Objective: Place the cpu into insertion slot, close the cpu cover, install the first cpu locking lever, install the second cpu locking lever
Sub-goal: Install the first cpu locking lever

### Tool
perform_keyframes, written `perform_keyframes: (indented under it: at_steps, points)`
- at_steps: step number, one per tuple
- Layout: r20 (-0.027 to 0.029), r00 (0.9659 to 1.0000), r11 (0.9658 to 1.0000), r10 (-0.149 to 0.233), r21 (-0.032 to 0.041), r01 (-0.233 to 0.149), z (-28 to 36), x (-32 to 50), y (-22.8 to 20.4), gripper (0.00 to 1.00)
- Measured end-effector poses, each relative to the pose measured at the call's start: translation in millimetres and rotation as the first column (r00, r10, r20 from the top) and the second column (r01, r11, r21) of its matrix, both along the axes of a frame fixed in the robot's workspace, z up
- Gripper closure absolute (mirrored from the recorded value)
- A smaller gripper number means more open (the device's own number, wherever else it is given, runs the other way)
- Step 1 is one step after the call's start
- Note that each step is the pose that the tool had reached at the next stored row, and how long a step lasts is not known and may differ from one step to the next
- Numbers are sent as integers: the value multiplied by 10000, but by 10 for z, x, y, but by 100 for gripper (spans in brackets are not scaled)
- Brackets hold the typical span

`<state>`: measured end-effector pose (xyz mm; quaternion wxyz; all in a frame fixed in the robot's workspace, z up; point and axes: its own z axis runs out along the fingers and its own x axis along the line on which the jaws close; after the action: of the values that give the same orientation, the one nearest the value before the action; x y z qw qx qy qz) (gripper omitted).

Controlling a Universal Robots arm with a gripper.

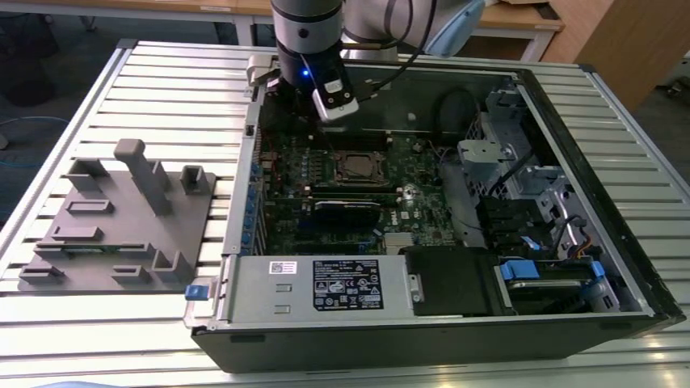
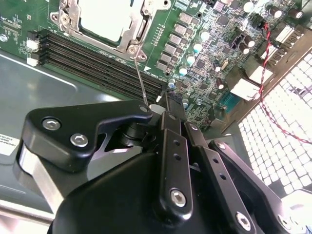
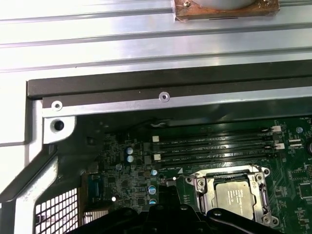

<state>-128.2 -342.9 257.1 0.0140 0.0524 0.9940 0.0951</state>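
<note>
The cpu point(image 3: 236, 197) lies flat in the insertion slot point(image 1: 356, 166) on the green board, its grey metal top facing up point(image 2: 105, 17). The silvery cpu cover point(image 3: 263, 201) is folded down around it, and its frame corner point(image 2: 130, 43) sits by a screw. A thin wire locking lever point(image 2: 140, 80) rises from that corner to the tip of my gripper point(image 2: 163, 105). The black fingers are drawn together with nothing visible between them. In the exterior view my gripper point(image 1: 318, 121) hangs over the board's far edge, just beyond the slot and towards the view's left.
Long black memory slots point(image 3: 214, 146) run between the socket and the case's black rim point(image 3: 165, 83). A grey fixture block point(image 1: 119, 218) stands on the slatted table at the exterior view's left. The power supply point(image 1: 323, 283) and drive cages point(image 1: 539, 202) crowd the near and right sides.
</note>
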Motion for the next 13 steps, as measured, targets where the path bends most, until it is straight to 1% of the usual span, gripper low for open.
perform_keyframes:
  at_steps: [3,5,7,8,10,11,13]
  points:
    - [8,10000,10000,6,0,-6,0,-9,0,90]
    - [11,10000,10000,18,36,-18,-1,-15,-1,90]
    - [12,10000,9999,26,148,-26,-1,-19,-2,90]
    - [13,10000,9998,26,180,-27,-1,-21,-2,90]
    - [14,10000,9998,29,203,-29,-1,-24,-2,90]
    - [15,10000,9997,28,231,-29,-1,-25,-3,90]
    - [16,10000,9992,32,400,-33,-1,-25,-3,90]
